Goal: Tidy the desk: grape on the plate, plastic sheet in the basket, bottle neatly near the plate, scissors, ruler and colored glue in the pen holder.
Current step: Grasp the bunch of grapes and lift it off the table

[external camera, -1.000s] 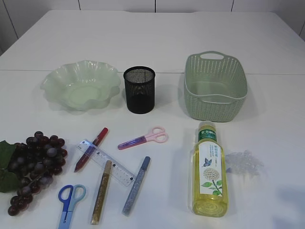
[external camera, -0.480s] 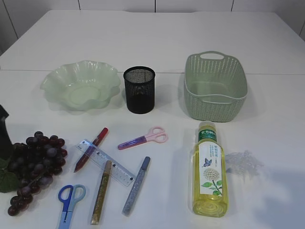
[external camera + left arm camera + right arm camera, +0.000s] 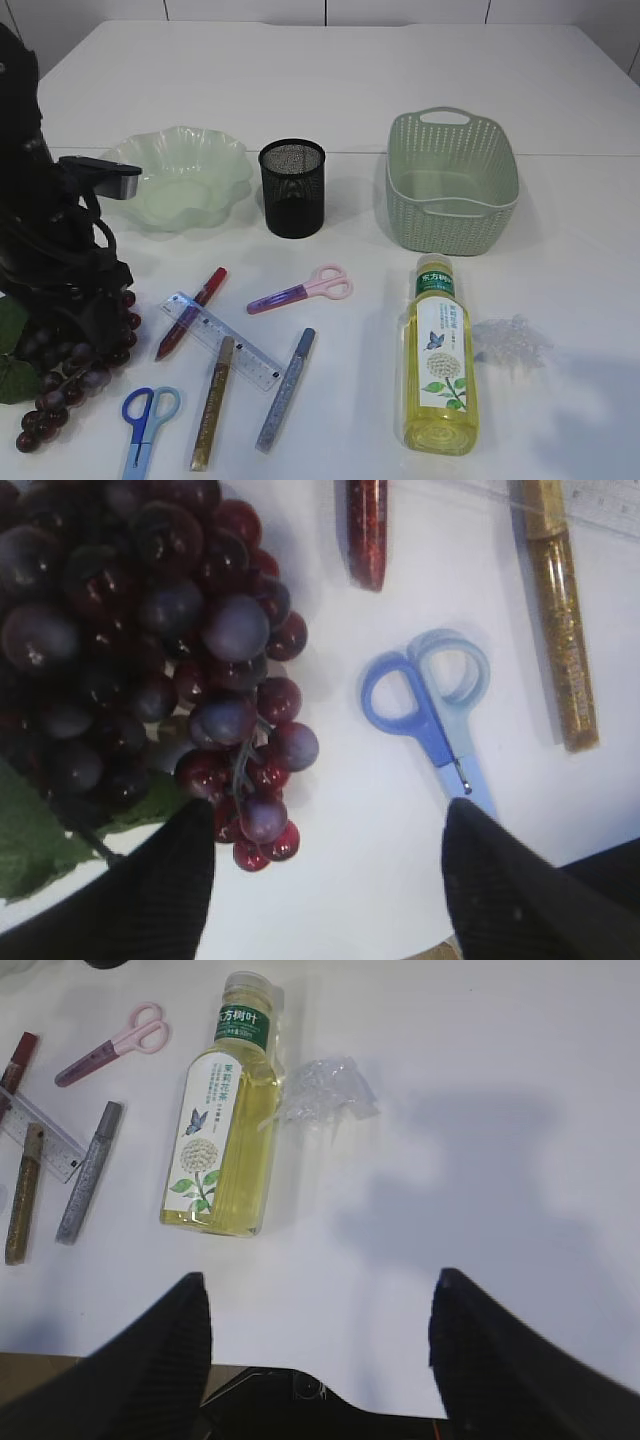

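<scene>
Grape bunch [image 3: 130,650] sits upper left of the left wrist frame, mostly up-left of the left gripper [image 3: 330,880]; long axis runs top to bottom. Left fingers [image 3: 150,900] spread apart, empty. Right gripper [image 3: 320,1360] also spread, empty, far off. Count: one grape bunch, two scissors, three glue sticks, one ruler.

The plate [image 3: 178,180], pen holder [image 3: 292,187] and basket [image 3: 453,180] stand in a row at the back, left to right. In front lie the grapes [image 3: 60,375] (far left), ruler [image 3: 224,341], glue sticks [image 3: 285,389], bottle [image 3: 439,355], then the plastic sheet [image 3: 511,340] just right of the bottle.
</scene>
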You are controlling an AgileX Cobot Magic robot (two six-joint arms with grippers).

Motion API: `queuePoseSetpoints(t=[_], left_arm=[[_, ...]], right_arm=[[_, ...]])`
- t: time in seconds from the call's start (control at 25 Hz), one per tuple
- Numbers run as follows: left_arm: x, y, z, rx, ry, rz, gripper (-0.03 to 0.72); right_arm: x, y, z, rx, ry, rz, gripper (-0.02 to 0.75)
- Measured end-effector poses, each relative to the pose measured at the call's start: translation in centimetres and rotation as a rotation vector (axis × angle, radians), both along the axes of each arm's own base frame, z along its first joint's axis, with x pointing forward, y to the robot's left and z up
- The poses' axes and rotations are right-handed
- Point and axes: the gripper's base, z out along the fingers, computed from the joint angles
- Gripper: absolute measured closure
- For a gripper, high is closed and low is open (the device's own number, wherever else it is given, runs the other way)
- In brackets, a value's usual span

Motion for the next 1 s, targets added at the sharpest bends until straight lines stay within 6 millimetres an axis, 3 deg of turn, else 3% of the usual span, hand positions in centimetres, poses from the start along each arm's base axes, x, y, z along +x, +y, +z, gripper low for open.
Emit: queuePoseSetpoints(t=[0.52, 1.0], left_arm=[[1.6, -0.2, -4.1, 0.056, 0.055, -0.009, 0.169], [2.6, -0.4, -6.2, 0.066, 0.032, -0.014, 0.168]], right_arm=[[0.0, 0.0, 0.0, 0.0, 0.0, 0.0, 0.207], [0.0, 0.0, 0.0, -0.003, 0.0, -0.001, 0.207]])
